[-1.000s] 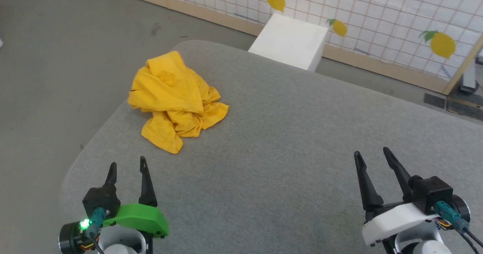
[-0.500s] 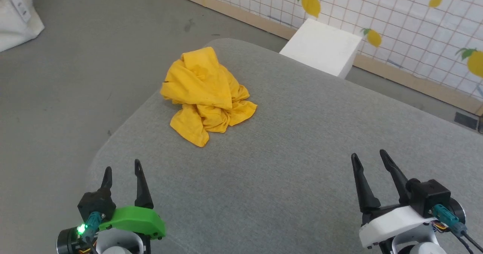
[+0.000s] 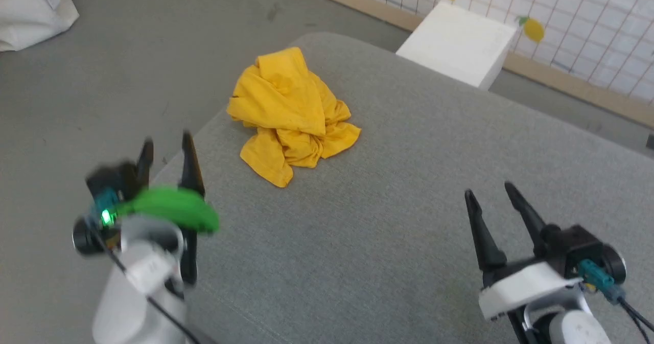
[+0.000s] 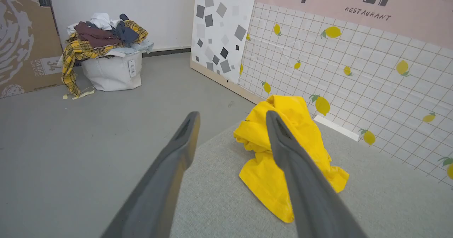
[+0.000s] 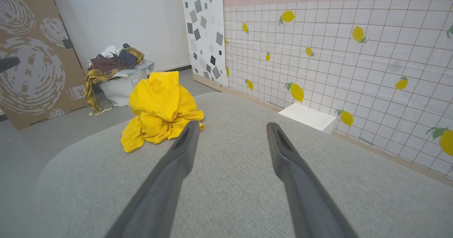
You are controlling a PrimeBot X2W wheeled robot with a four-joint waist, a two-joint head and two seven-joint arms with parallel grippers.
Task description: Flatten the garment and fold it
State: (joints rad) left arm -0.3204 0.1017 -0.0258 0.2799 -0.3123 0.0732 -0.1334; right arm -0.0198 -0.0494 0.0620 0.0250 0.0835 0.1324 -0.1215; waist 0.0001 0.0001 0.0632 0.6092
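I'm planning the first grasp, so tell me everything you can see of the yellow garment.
The garment is bright yellow, soft cotton-looking cloth, crumpled into a heap with deep folds, one peak standing up and a loose flap trailing toward the robot. No print, collar or sleeve can be made out. It rests on the grey table near its far left corner, close to the edge; nothing else touches it.

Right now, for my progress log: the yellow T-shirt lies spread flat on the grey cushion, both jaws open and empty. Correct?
Not flat: the yellow T-shirt lies in a crumpled heap on the grey cushion, as the head view shows. The left gripper and right gripper do have their jaws open and empty.
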